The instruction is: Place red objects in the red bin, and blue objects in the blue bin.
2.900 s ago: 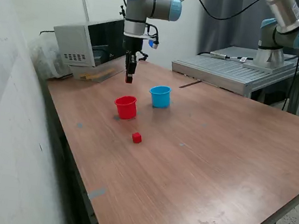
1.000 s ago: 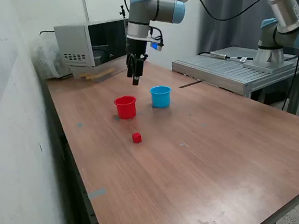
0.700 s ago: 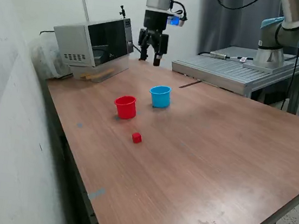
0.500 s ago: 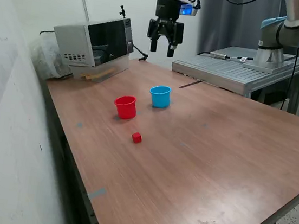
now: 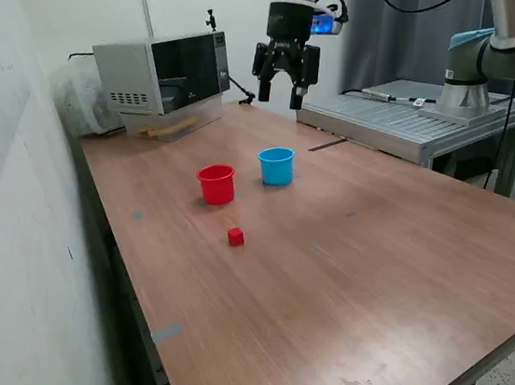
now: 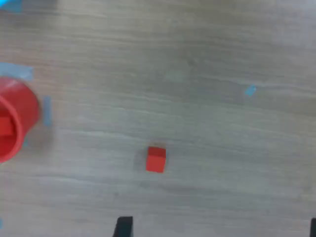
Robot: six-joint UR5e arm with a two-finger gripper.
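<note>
The red bin stands upright on the wooden table, and the blue bin stands just to its right in the exterior view. One red cube lies on the table in front of the red bin. In the wrist view the same cube lies apart from the red bin, and a second red cube lies inside that bin. No blue cubes show. My gripper hangs open and empty, high above the table in front of the bins. Two fingertips show in the wrist view.
A grey microwave stands at the table's back left in the exterior view. A second arm on a metal platform is at the back right. Small blue tape marks dot the table.
My gripper has risen from just above the red bin, swung toward the front of the exterior view and opened. In the last half second it dropped slightly. The loose red cube has not moved.
</note>
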